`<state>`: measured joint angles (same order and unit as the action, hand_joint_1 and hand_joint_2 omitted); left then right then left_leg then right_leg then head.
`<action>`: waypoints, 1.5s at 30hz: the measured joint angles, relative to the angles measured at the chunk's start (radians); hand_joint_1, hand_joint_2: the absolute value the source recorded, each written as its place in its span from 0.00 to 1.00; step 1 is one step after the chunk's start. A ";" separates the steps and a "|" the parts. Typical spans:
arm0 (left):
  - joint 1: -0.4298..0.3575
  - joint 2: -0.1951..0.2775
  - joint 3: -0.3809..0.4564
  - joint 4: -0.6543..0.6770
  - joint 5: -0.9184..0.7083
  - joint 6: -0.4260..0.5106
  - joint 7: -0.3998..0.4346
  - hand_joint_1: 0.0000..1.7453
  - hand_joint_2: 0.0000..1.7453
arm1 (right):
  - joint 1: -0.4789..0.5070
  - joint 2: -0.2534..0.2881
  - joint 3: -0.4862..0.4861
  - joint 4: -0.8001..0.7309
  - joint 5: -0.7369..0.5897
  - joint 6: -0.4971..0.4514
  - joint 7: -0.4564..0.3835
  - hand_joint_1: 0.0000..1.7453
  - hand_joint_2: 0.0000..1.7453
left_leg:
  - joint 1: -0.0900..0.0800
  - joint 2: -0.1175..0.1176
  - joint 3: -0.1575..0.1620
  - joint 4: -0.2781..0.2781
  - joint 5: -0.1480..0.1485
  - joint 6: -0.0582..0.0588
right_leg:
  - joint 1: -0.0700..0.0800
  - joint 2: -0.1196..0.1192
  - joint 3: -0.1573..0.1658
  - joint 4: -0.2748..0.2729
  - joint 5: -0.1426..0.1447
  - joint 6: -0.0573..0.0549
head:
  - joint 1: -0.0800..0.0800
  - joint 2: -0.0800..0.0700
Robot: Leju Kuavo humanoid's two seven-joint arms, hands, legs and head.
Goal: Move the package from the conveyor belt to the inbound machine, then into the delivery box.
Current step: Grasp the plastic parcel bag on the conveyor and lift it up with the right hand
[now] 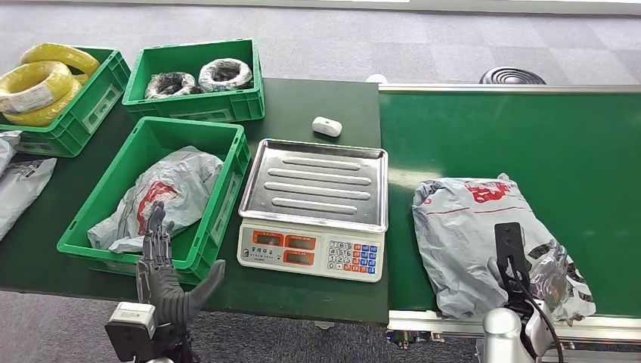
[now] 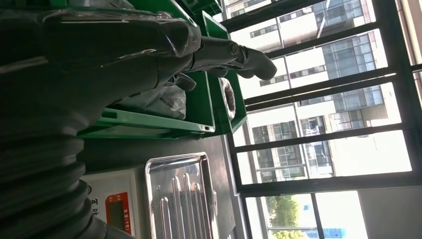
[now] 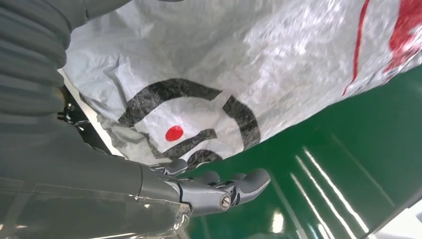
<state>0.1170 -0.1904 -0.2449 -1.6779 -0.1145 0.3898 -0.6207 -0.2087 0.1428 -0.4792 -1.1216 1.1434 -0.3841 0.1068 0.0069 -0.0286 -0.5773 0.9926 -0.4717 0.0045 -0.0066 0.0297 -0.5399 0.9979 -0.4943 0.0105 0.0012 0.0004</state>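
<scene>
A grey plastic package [image 1: 472, 227] with red and black print lies on the green conveyor belt [image 1: 529, 136], near its front edge. My right hand [image 1: 521, 283] is at the package's near corner, partly hidden behind its wrist mount. In the right wrist view its fingers [image 3: 234, 188] hover slightly bent at the package's edge, with nothing seen between them. The scale [image 1: 314, 198] with a steel tray stands left of the belt. Left of it a green crate [image 1: 227, 198] holds another grey package [image 1: 162, 198]. My left hand [image 1: 162, 265] hovers open at that crate's near rim.
Behind stand a crate of yellow cable coils [image 1: 53, 87] and a crate [image 1: 193, 102] with dark and white coils. A small white object [image 1: 326, 126] lies behind the scale. Grey bags [image 1: 19, 181] lie at the table's left edge.
</scene>
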 joint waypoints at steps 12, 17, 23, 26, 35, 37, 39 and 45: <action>-0.019 0.008 0.011 -0.003 -0.016 -0.002 0.016 0.00 1.00 | 0.067 0.074 0.174 -0.085 0.005 0.179 -0.002 0.00 1.00 | 0.000 0.000 0.000 0.000 0.000 0.000 | 0.000 0.000 0.000 0.000 0.000 0.000 | 0.000 0.000; -0.034 0.008 0.016 -0.002 -0.021 -0.017 0.019 0.00 1.00 | 0.073 0.077 0.251 -0.060 0.016 0.212 0.035 0.00 1.00 | 0.000 0.000 0.000 0.000 0.000 0.000 | 0.000 0.000 0.000 0.000 0.000 0.000 | 0.000 0.000; -0.052 0.008 0.016 0.005 -0.024 -0.024 0.026 0.00 1.00 | 0.057 0.076 0.276 0.041 0.034 0.186 0.089 0.00 1.00 | 0.000 0.000 0.000 0.000 0.000 0.000 | 0.000 0.000 0.000 0.000 0.000 0.000 | 0.000 0.000; -0.062 0.010 0.014 0.014 -0.018 -0.023 0.025 0.00 1.00 | 0.029 0.067 0.273 0.126 0.042 0.141 0.107 0.00 1.00 | 0.000 0.000 0.000 0.000 0.000 0.000 | 0.000 0.000 0.000 0.000 0.000 0.000 | 0.000 0.000; -0.077 0.019 0.012 0.031 0.007 -0.017 0.025 0.00 1.00 | -0.071 0.023 0.226 0.374 0.078 0.043 0.173 0.30 1.00 | 0.001 0.000 0.003 0.000 0.000 0.000 | 0.000 0.000 0.001 0.000 0.000 0.000 | 0.000 0.000; -0.077 0.020 0.012 0.031 0.008 -0.018 0.025 0.00 1.00 | -0.092 0.015 0.211 0.420 0.078 0.011 0.178 0.79 1.00 | 0.001 0.000 0.004 0.000 0.000 0.000 | 0.000 0.000 0.003 -0.001 -0.001 0.000 | 0.000 0.000; -0.077 0.020 0.012 0.031 0.008 -0.018 0.025 0.00 1.00 | -0.111 0.009 0.195 0.462 0.078 -0.017 0.178 1.00 1.00 | 0.001 -0.001 0.006 0.000 0.000 0.000 | 0.000 -0.001 0.005 -0.001 -0.001 0.000 | 0.000 0.000; -0.076 0.022 0.012 0.031 0.009 -0.015 0.025 0.00 1.00 | -0.158 -0.014 0.156 0.558 0.082 -0.047 0.140 1.00 1.00 | 0.001 -0.001 0.012 0.000 0.000 0.001 | 0.000 -0.001 0.013 -0.004 -0.001 0.001 | 0.000 0.000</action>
<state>0.0412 -0.1688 -0.2327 -1.6465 -0.1060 0.3750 -0.5959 -0.3665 0.1291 -0.3236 -0.5632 1.2254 -0.4309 0.2472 0.0077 -0.0296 -0.5653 0.9926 -0.4719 0.0057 -0.0066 0.0286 -0.5267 0.9936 -0.4952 0.0116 0.0017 0.0003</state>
